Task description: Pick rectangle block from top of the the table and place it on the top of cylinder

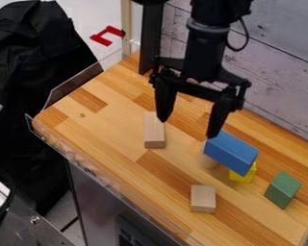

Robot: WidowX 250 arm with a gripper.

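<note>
My gripper (pixel 188 126) hangs over the upper middle of the wooden table, open, its two fingers spread apart with nothing between them. A pale wooden rectangular block (pixel 154 129) lies on the tabletop just below and left of the left fingertip. Right of the gripper, a blue rectangular block (pixel 231 153) sits slanted above a pale cylinder (pixel 209 159) and a yellow block (pixel 244 174), partly hiding both. Whether it rests on one or both of them I cannot tell. The right fingertip is close to the blue block's upper left corner.
A green block (pixel 282 189) stands at the right of the table (pixel 127 158). Near the front is a short pale wooden block (pixel 203 198). A clear raised edge runs along the table's left side, and a whitewashed plank wall (pixel 278 67) stands behind.
</note>
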